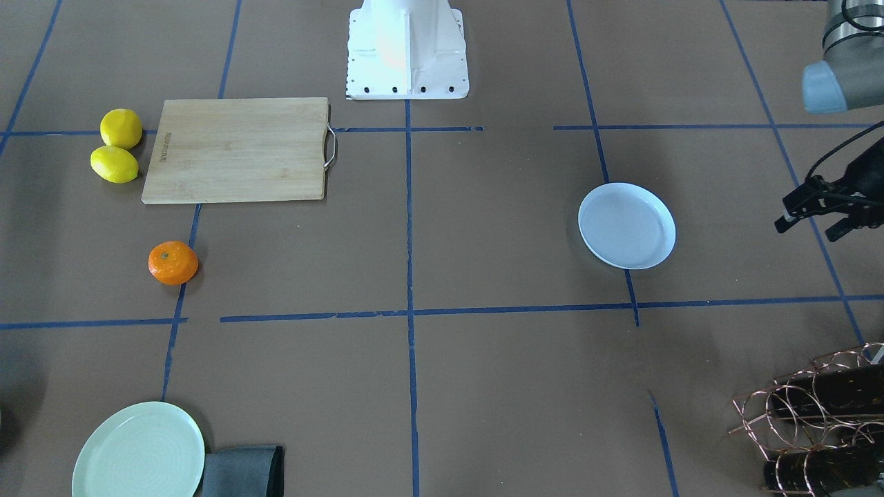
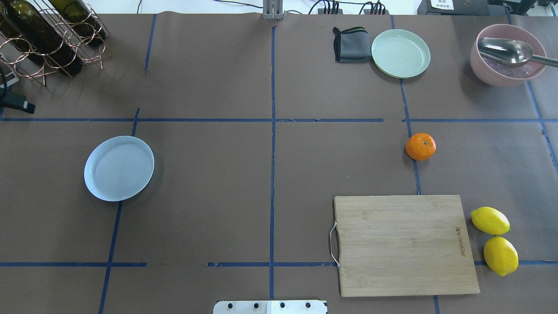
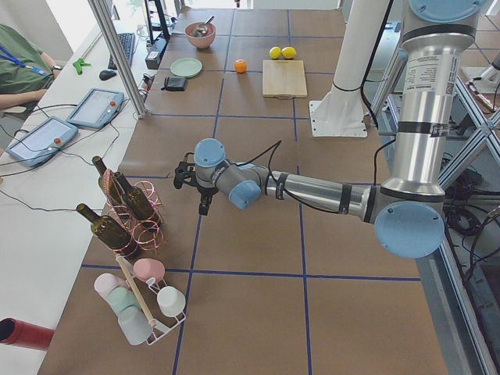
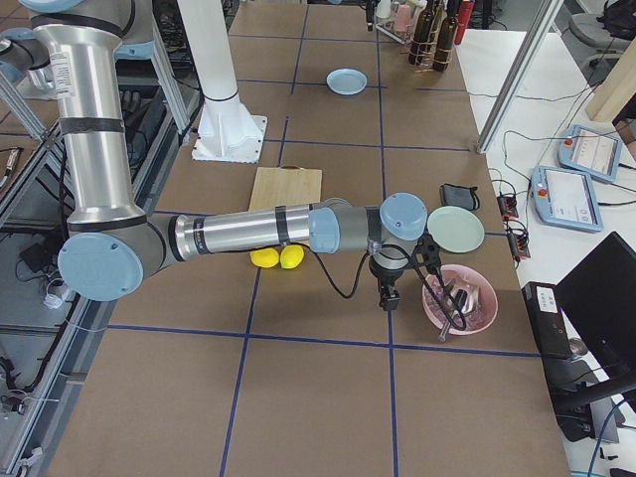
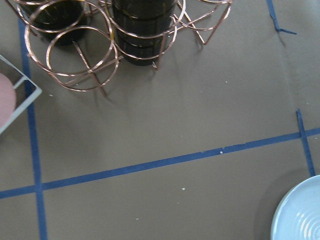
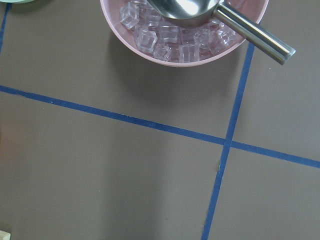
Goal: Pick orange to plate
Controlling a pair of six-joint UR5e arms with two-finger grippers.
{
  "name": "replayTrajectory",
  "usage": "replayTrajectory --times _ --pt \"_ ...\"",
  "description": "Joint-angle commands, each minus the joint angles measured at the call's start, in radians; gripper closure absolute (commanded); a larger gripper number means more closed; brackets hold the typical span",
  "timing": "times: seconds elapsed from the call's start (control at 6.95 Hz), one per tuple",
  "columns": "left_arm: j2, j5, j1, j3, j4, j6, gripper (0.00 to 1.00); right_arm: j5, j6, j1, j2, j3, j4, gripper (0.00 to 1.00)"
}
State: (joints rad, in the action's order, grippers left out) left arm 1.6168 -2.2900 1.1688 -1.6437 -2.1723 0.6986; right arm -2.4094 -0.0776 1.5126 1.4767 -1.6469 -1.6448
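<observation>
Orange [image 1: 173, 263] near board [image 1: 238, 150], well apart from plate [image 1: 627, 226]; left pincer [image 1: 808, 229] seemingly parted.

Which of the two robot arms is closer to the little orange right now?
Right. The right gripper hangs beside the pink bowl, at the orange's end. The left gripper is at the opposite end near the wine rack, beyond the plate.

The left wrist view cuts the plate [image 5: 300, 215] off at 5 o'clock. The right gripper [image 4: 388, 301] has its jaws open.
</observation>
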Motion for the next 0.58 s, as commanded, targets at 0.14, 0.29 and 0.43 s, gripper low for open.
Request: replayTrajectory --times 0.14,0.29,0.43 --pt "-0.012 0.216 -0.246 -0.004 -0.1 0.283 0.0 0.0 0.088 -0.005 -0.027 -0.002 0.031 0.0" --pt "-0.011 0.254 -0.305 -0.002 -0.1 0.327 0.0 0.0 0.094 -0.008 -0.029 -0.002 0.031 0.0" --pt "-0.011 0.279 -0.337 -0.004 -0.1 0.332 0.0 0.0 0.105 -0.008 -0.03 -0.002 0.031 0.0"
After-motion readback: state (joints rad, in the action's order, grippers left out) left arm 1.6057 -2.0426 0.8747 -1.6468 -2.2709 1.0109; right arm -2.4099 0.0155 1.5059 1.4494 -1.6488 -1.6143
